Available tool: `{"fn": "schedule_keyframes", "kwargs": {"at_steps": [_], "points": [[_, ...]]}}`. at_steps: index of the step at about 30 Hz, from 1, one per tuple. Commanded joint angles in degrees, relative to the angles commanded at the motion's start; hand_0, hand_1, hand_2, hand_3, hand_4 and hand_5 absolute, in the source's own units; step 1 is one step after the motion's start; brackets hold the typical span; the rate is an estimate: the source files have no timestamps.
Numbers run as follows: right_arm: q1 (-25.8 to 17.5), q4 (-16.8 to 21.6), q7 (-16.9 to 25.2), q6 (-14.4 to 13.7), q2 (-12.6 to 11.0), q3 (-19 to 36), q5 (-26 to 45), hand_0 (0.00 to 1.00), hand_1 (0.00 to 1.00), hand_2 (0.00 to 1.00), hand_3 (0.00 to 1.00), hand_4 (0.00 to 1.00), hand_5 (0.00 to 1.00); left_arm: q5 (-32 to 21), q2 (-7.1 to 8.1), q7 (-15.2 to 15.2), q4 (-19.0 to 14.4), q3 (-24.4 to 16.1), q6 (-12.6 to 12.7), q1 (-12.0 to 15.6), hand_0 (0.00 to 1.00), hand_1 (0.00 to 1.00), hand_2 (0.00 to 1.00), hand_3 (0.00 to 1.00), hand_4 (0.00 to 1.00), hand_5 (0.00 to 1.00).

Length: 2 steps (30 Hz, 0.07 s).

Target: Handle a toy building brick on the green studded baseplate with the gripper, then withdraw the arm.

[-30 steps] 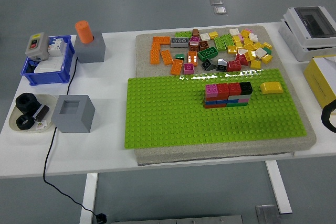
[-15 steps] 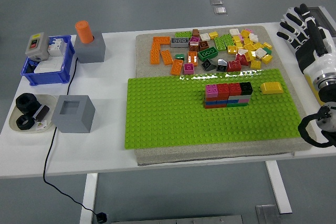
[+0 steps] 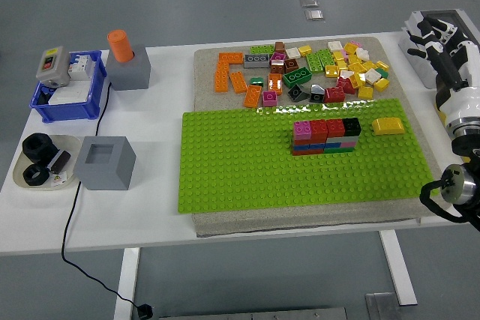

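White tabletop (image 3: pixel 157 219) runs along the near edge, carrying a grey block (image 3: pixel 104 161) at the near left and a beige mat (image 3: pixel 315 219) under the green studded baseplate (image 3: pixel 240 162). On the baseplate, right of centre, stands a small multicoloured brick wall (image 3: pixel 326 136); just beside it to the right a single yellow brick (image 3: pixel 388 125) sits apart on the studs, the likeliest brick to be handled. Beyond the baseplate's far edge lies a pile of loose bricks (image 3: pixel 307 73) on the mat. Only the right arm is present, entering at the right edge; the right hand (image 3: pixel 442 46) is raised over the table's far right corner, well apart from the yellow brick, fingers spread and holding nothing. The left arm is not visible. Judged risk: a reach from this side passes the far right of the loose pile, so a low sweep could scatter bricks. A wide hand closing on the yellow brick may also bump the adjacent wall and dislodge its top course.
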Motion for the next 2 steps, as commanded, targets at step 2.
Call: {"fn": "schedule_keyframes", "kwargs": {"at_steps": [2], "points": [[-0.87,0.35,0.29,0.14,-0.03,0.83,0.22,0.536,0.607,0.658,0.585,0.732,0.466,-0.19,-0.08,0.01,-0.01,0.11,0.06,0.22,0.741,0.687,0.650,0.736,0.748,0.541]]}}
